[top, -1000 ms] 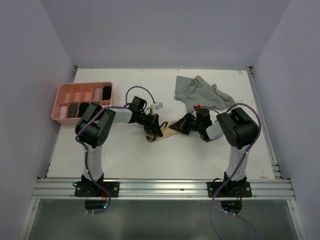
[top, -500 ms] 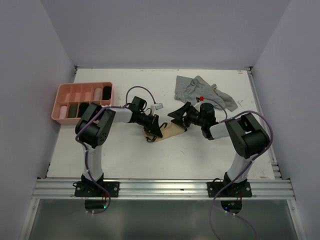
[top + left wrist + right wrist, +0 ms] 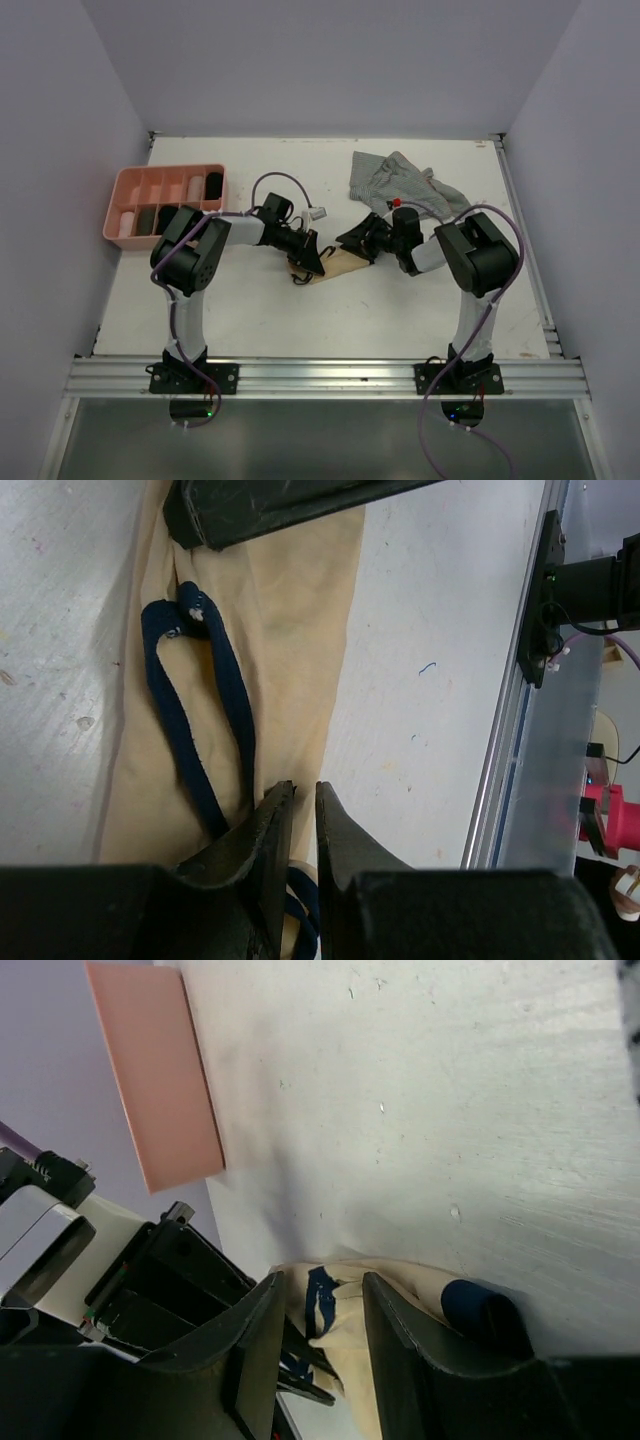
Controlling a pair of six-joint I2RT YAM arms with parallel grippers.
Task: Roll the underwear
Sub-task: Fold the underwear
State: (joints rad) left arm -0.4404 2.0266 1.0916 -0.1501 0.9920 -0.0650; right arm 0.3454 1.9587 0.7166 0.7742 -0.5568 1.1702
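At table centre, the beige underwear [image 3: 339, 262] is found lying flat between the two grippers. One second ago its 3 o'clock end was clamped by the right gripper [image 3: 358, 240]. That grip has since been released. The gripper was lifted toward 12 o'clock and is now lowered again with its fingers [image 3: 262, 1345] spread and nothing held. A fresh grip is judged to be in preparation, so rolling is barely begun. The 9 o'clock end is kept pinched by the left gripper [image 3: 302, 790], closed to a narrow slit on the dark trim [image 3: 240, 730]. Fabric is seen just beyond the right fingertips, under the gap. Grey striped underwear [image 3: 400, 180] is heaped at 1 o'clock, untouched.
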